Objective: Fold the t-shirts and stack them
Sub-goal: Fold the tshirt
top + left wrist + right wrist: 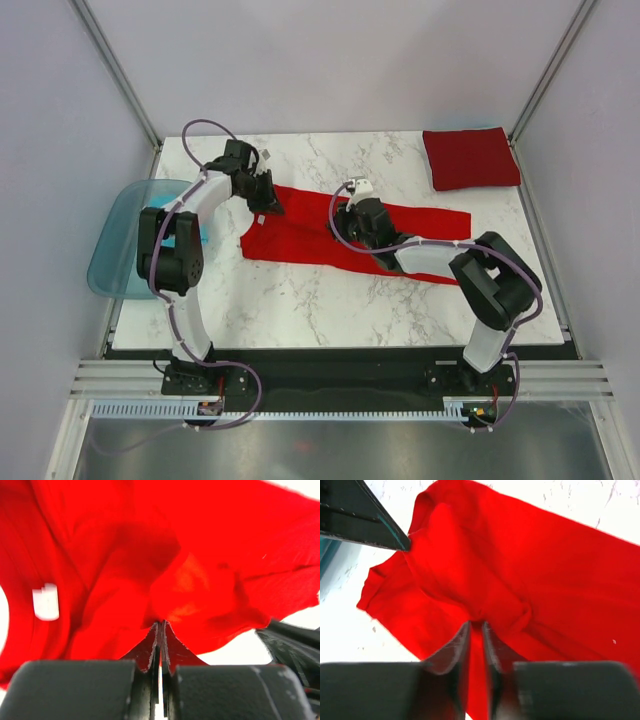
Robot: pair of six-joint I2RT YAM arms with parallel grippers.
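The jaws of the left gripper were pressed together on a fold of the bright red cotton short-sleeved t-shirt. The jaws of the right gripper stood a narrow slit apart with red cloth bunched at their tips; you could not tell whether they pinched it.

The shirt lay as a long band on the white marbled table, its long axis running left to right. The left gripper held its far left corner and the right gripper met it near the middle, so both arms were at the cloth.

Only the overhead view showed you the folded dark crimson t-shirt, a flat square at the far right corner. The left wrist view and the overhead view showed you the white neck label.
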